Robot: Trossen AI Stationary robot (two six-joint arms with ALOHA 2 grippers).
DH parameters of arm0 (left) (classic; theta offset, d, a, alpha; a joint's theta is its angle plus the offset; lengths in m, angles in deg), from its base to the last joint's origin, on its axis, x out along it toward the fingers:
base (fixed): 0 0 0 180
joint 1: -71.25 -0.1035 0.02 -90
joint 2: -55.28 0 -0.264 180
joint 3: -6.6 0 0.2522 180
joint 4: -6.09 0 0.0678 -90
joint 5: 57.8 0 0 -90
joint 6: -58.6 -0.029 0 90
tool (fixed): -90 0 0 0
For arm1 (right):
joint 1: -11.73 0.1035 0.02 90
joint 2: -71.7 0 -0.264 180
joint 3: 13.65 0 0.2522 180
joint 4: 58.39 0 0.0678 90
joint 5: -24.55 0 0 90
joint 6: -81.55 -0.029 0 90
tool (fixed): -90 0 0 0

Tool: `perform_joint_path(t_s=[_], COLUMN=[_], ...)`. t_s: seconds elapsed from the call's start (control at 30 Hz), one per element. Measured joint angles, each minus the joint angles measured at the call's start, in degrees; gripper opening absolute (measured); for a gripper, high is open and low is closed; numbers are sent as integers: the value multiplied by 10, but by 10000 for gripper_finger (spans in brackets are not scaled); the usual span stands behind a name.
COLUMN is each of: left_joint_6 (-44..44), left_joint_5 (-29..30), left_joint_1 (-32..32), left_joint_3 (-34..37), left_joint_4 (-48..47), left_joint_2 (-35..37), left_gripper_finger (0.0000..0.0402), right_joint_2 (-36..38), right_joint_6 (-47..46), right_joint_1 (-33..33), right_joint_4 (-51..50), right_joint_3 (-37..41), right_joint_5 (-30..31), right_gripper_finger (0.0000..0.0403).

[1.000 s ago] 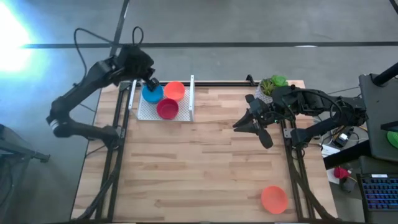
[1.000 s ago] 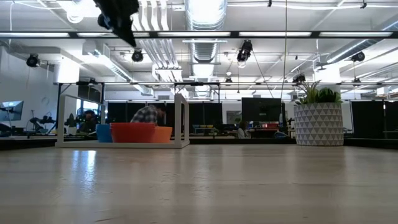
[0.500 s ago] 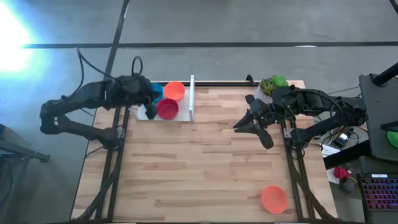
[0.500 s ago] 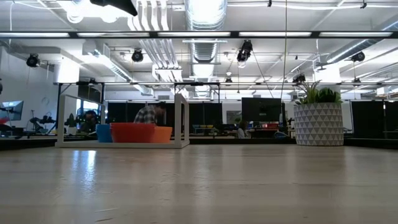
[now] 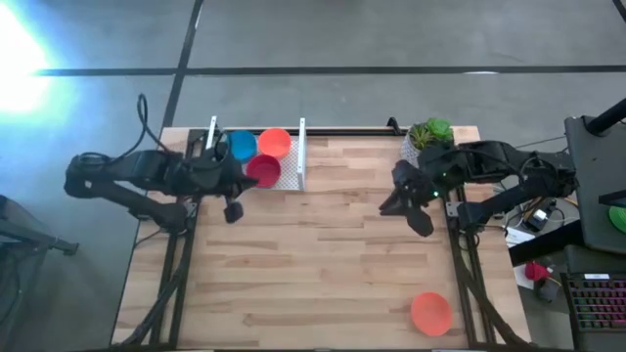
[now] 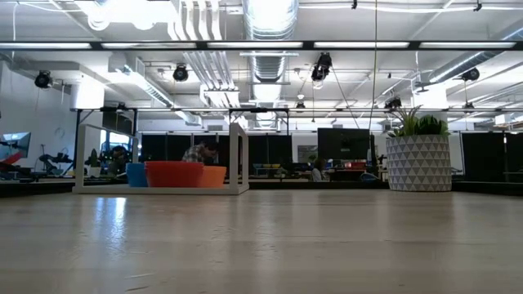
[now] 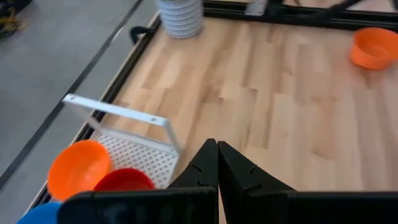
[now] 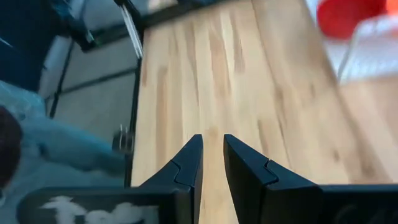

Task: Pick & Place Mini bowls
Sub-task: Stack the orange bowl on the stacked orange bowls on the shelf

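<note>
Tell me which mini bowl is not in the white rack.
The orange bowl alone near the table's front right corner; the blue, red and other orange bowls sit in the rack.

We count four mini bowls. A blue bowl [image 5: 241, 146], an orange bowl [image 5: 275, 143] and a red bowl [image 5: 262, 170] sit upright, close together, in the white tray [image 5: 290, 176]. A second orange bowl [image 5: 431, 313] lies well apart from the tray, alone near the desk [image 5: 323, 264] corner.

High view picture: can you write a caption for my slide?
Three mini bowls sit in a white rack; one orange bowl waits alone near the table's corner.
</note>
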Motion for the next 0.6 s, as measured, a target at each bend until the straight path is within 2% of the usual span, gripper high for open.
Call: perform_joint_path(t_s=[0.13, 0.23, 0.6], left_joint_6=[-3, -3, -4], left_joint_5=[0, 0, 0], left_joint_1=[38, 59, 77], left_joint_3=[0, 0, 1], left_joint_4=[0, 0, 30], left_joint_2=[8, 17, 38], left_gripper_finger=[0, 0, 0], right_joint_2=[-1, -1, -42], right_joint_6=[-6, -12, -167], right_joint_1=[41, 84, 277], right_joint_4=[-51, -54, -53], right_joint_3=[3, 10, 25], right_joint_5=[-2, -4, -3], right_gripper_finger=[61, 61, 61])
